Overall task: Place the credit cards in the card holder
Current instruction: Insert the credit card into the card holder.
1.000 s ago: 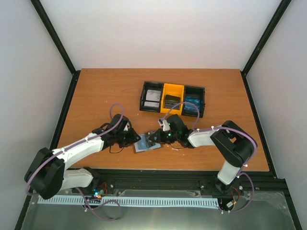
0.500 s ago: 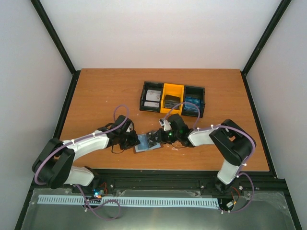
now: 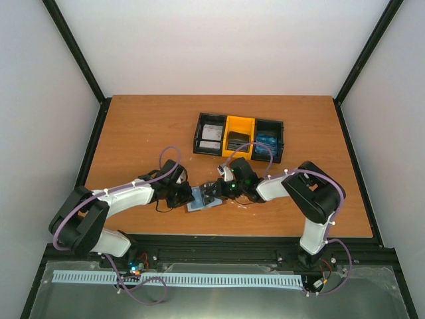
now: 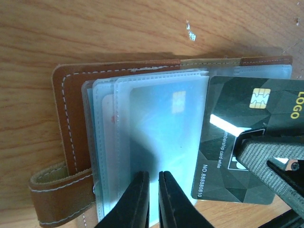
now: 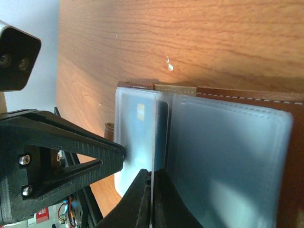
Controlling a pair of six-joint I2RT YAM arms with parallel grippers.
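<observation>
Left pincer (image 4: 153,180) moved down, now clamped on a sleeve (image 4: 161,128) of the holder (image 4: 71,114), near-centre of counter (image 3: 133,133). Right pincer (image 5: 152,183) grips dark card (image 4: 228,99) at sleeve's right mouth. Risk: card misses mouth, rides over sleeve, or shoves holder left.

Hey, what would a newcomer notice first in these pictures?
A black card with a gold chip, pinched by the right gripper, sits at the open edge of a brown wallet near the table's front. The left gripper nips the wallet's clear sleeves. Farther back stands a black-and-yellow tray holding more cards.
</observation>
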